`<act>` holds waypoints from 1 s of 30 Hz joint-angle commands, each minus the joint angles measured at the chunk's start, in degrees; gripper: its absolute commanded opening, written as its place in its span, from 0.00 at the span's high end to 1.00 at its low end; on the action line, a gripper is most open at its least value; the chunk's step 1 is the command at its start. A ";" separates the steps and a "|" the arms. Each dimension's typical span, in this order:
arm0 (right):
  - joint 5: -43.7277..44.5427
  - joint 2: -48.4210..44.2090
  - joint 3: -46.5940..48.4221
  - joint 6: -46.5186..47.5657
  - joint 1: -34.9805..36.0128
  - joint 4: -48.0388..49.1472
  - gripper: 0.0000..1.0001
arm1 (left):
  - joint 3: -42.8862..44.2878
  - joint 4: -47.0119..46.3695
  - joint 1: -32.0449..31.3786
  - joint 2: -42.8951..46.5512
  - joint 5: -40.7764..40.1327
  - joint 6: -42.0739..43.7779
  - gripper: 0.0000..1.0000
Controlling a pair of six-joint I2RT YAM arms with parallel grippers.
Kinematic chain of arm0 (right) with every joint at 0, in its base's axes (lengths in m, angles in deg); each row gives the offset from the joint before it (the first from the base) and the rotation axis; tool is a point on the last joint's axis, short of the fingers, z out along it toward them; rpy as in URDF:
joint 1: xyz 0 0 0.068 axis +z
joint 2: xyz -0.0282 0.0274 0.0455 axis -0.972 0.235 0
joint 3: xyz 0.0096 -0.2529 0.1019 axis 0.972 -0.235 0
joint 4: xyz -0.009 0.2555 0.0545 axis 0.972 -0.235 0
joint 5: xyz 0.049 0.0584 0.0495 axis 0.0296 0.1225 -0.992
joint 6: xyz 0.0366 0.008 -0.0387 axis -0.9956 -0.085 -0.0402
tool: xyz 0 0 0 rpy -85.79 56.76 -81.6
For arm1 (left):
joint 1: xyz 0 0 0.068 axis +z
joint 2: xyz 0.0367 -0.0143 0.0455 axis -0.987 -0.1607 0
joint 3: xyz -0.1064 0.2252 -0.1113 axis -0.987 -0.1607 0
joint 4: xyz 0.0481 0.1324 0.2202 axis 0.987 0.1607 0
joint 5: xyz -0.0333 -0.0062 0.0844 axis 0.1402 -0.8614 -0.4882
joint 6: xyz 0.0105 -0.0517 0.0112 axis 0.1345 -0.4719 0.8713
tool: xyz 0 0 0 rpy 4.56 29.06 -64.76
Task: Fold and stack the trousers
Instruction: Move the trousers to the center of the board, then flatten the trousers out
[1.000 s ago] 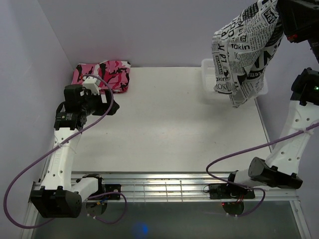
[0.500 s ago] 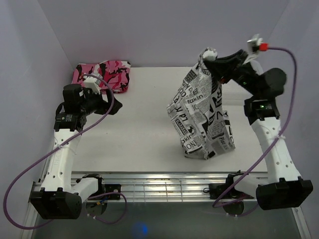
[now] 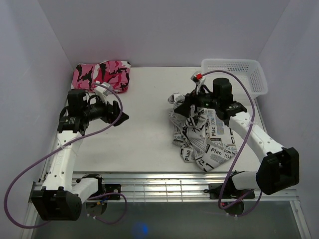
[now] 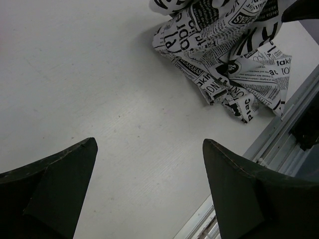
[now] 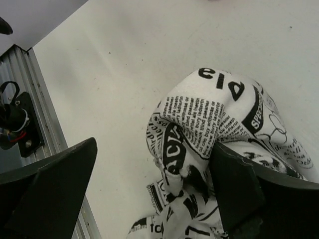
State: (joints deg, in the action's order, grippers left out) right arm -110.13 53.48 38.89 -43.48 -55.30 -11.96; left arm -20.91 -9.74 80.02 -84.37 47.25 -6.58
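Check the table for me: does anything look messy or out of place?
Yes: the white newspaper-print cloth trousers lie in a crumpled, bunched heap right of centre on the white table, not spread flat, with one end near the front metal rail. Nothing looks damaged.

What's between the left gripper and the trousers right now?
Only bare table: the left gripper and the trousers sit apart, as the top external view shows.

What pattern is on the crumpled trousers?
The trousers are white cloth printed all over with black newspaper text; the right wrist view shows it best.
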 commanded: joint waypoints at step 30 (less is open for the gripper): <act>12.12 27.99 23.63 20.57 -32.09 -12.62 0.32 | 8.81 -17.39 -41.54 -39.68 -19.90 -0.16 0.07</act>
State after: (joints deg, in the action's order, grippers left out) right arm -93.04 85.48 60.23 -24.53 -87.59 -22.37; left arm -14.37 -22.00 39.45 -122.23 29.68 -2.82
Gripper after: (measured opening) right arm 0.657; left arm 0.927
